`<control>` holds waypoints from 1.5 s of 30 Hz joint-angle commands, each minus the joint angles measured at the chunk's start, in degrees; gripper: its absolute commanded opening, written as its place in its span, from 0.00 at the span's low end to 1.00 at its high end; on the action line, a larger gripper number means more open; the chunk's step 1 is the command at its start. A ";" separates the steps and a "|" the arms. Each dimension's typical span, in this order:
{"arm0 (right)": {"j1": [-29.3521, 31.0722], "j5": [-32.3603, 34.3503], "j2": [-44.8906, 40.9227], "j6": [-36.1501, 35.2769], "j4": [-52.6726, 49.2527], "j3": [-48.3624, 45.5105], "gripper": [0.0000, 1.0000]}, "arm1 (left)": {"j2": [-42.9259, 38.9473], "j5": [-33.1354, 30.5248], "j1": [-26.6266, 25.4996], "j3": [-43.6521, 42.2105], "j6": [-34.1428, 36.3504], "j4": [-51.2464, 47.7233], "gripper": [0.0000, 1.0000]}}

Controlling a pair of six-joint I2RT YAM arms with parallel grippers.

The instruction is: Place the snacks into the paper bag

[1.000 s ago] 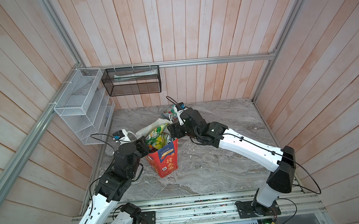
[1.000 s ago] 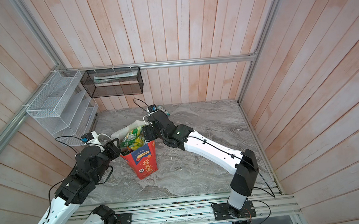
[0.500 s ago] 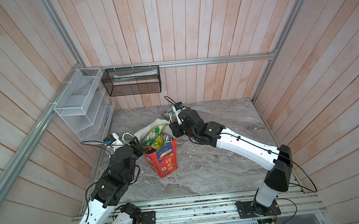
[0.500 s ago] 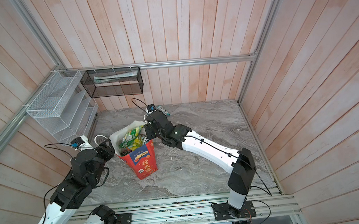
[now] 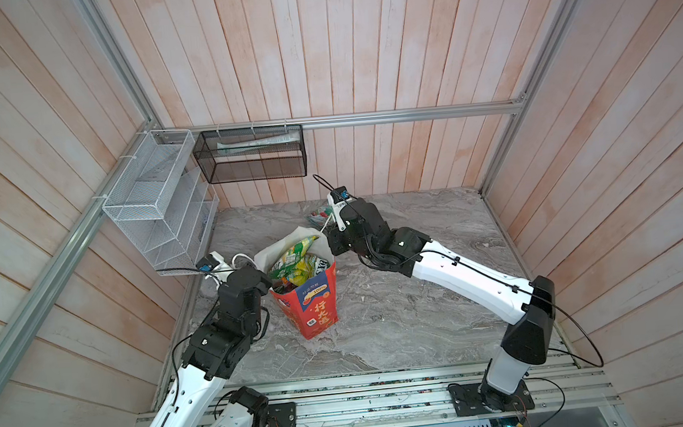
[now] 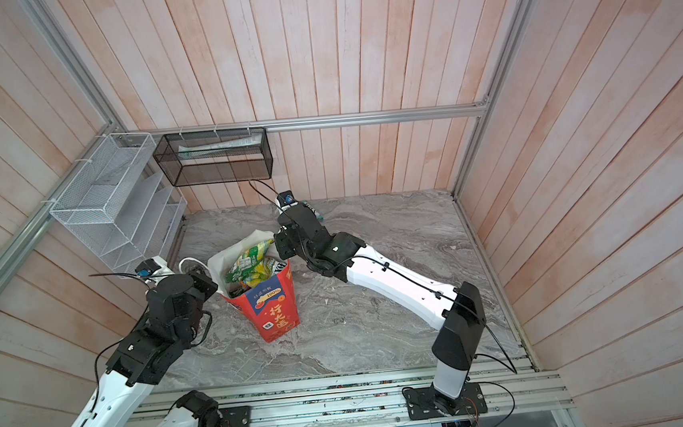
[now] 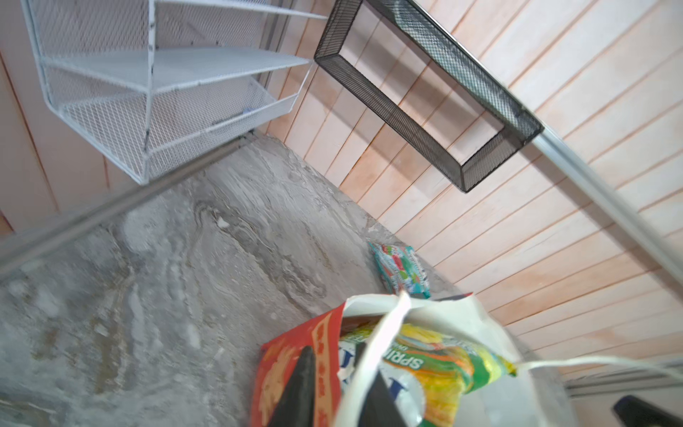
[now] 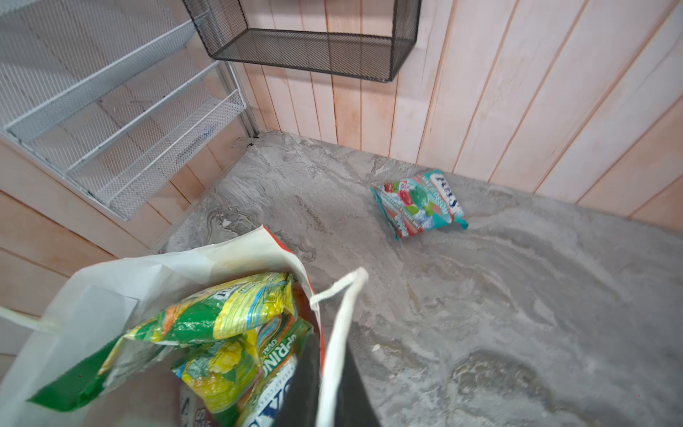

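Observation:
The red paper bag (image 5: 316,308) (image 6: 274,311) stands upright on the grey table, mouth open, white inside. Several green and yellow snacks (image 5: 296,264) (image 8: 221,318) (image 7: 436,366) fill it up to the rim. One teal snack pouch (image 8: 417,203) (image 7: 401,270) (image 5: 318,216) lies flat near the back wall, behind the bag. My left gripper (image 7: 334,355) (image 5: 262,271) is shut on the bag's left rim and white cord handle, one finger outside the red wall. My right gripper (image 8: 330,355) (image 5: 327,242) is shut on the right rim and cord handle.
A white wire rack (image 5: 156,208) hangs on the left wall and a black mesh basket (image 5: 250,159) on the back wall, above the table's far left corner. Wooden walls close in the table on three sides.
The left gripper stayed at the bag's left rim and held it. The right gripper shut on the right rim. The bag's mouth stands spread wider.

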 commanded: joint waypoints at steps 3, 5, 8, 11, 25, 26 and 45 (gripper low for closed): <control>-1.42 -4.40 0.94 -2.25 -0.97 3.74 0.00 | 4.35 6.61 0.84 3.39 4.75 7.59 0.00; -1.61 -5.64 -1.22 -2.16 -0.15 4.06 0.00 | 7.90 13.46 2.18 6.10 7.08 9.65 0.00; -2.52 -6.47 -5.11 -0.97 0.95 4.48 0.00 | 14.70 22.60 2.75 14.57 9.18 10.05 0.00; -3.75 -7.11 -6.23 -0.73 -2.52 8.94 0.00 | 20.36 29.23 2.77 25.01 9.94 8.03 0.00; -9.67 -3.38 -28.35 3.64 3.95 -20.15 0.00 | 28.28 36.66 1.35 17.12 7.61 12.62 0.00; -10.78 -4.90 -28.80 3.65 3.90 -20.90 0.00 | 29.48 37.51 1.71 17.32 7.74 12.17 0.00; -13.21 -10.25 -33.99 2.11 6.67 -24.15 0.00 | 22.52 42.42 -10.24 15.71 11.35 26.16 0.00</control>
